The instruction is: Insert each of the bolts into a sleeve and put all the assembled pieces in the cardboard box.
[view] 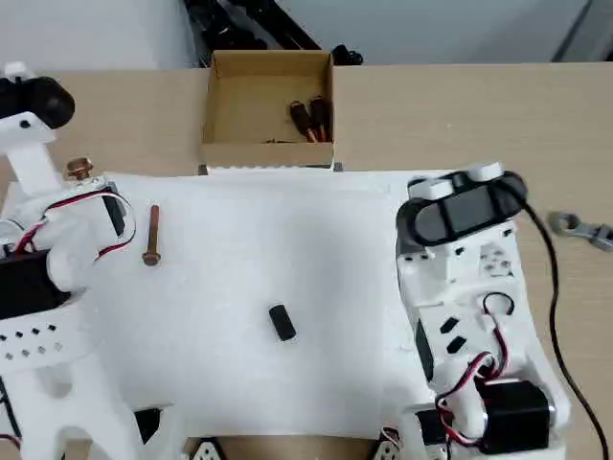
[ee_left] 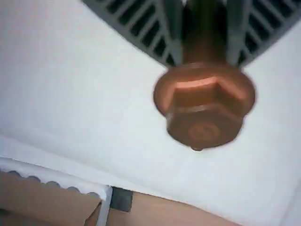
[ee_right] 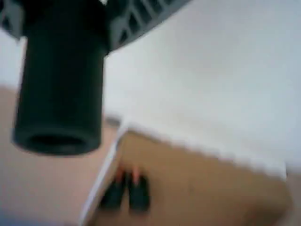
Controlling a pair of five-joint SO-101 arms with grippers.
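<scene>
My left gripper [ee_left: 205,23] is shut on a copper bolt [ee_left: 204,106] whose hex head faces the camera; that bolt's head [view: 79,170] shows at the mat's far left corner. My right gripper [ee_right: 66,19] is shut on a black sleeve [ee_right: 60,89], held with its open end down, over the mat's far right part, off to the right of the cardboard box [ee_right: 202,188]. A second bolt [view: 151,235] lies on the white mat [view: 287,240]. A loose black sleeve [view: 282,322] lies mid-mat. The box [view: 230,105] holds two assembled pieces [view: 311,117], also seen from the right wrist [ee_right: 127,190].
The right arm [view: 460,206] stands over the mat's right side and the left arm [view: 48,259] over its left side. A metal wrench [view: 579,227] lies on the wooden table at the far right. A corner of the box [ee_left: 42,205] shows beyond the mat's edge.
</scene>
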